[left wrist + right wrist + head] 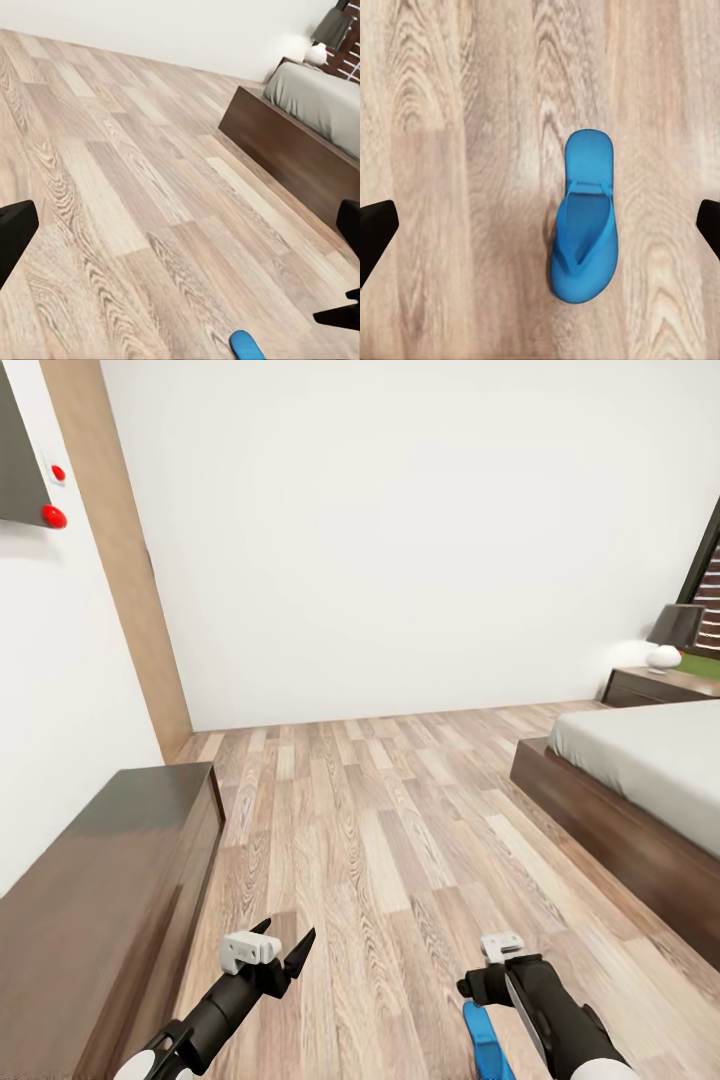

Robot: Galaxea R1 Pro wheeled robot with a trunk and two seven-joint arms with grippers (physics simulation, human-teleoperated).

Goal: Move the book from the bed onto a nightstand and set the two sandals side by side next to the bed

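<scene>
Blue sandal on floor, half-hidden behind right gripper, both grippers' jaws spread, left gripper empty.

The sandal is bright blue on a floor of pale brown wood-grain planks. The bed has an off-white mattress on a dark brown frame; the walls are white.

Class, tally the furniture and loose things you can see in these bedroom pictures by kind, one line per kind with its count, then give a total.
Bed: 1
Nightstand: 1
Dresser: 1
Lamp: 1
Blue sandal: 1
Total: 5
</scene>
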